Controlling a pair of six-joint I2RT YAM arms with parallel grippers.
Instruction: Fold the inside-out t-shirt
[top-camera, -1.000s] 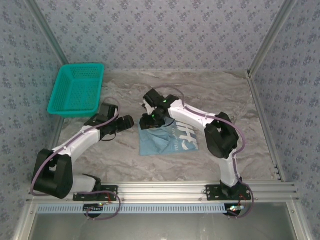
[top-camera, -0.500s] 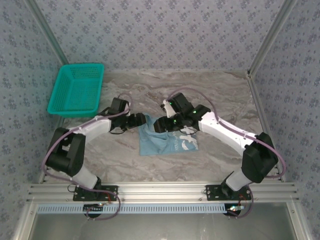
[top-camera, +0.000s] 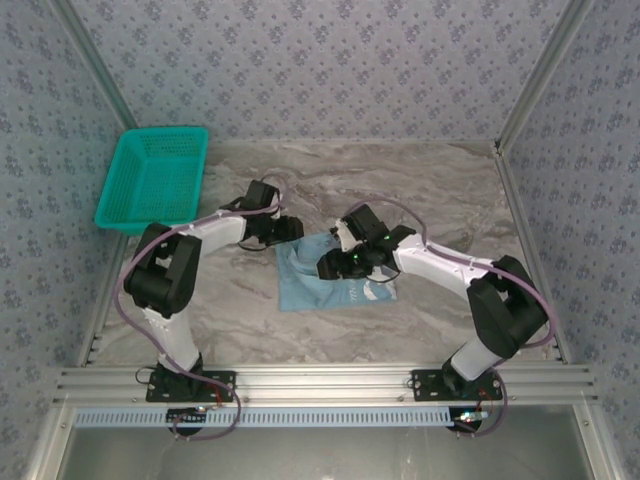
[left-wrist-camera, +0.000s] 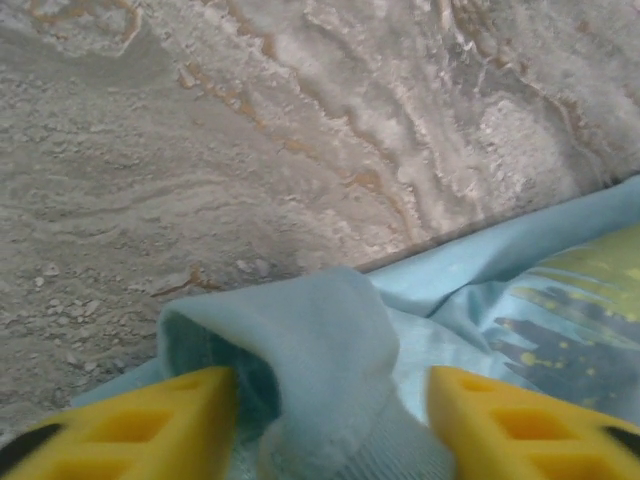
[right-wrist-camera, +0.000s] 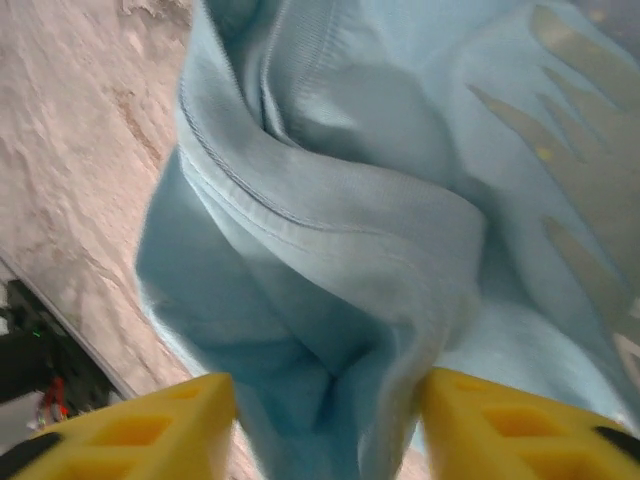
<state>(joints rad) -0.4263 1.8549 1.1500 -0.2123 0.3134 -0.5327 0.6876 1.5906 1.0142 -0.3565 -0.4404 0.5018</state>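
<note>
Inside-out t-shirt (top-camera: 335, 288) lies crumpled mid-table (top-camera: 450, 190), a gripper at one far corner, the other at the upper middle.
Top view: left gripper (top-camera: 291, 232) at the far-left corner, right gripper (top-camera: 330, 265) on the upper middle; teal basket (top-camera: 155, 180) well apart, far left. Left wrist: yellow fingers (left-wrist-camera: 130, 420) half open astride a raised fold, one finger clear of the cloth. Right wrist: fingers (right-wrist-camera: 150, 420) narrowed on a bunched fold, cloth touching both.
</note>
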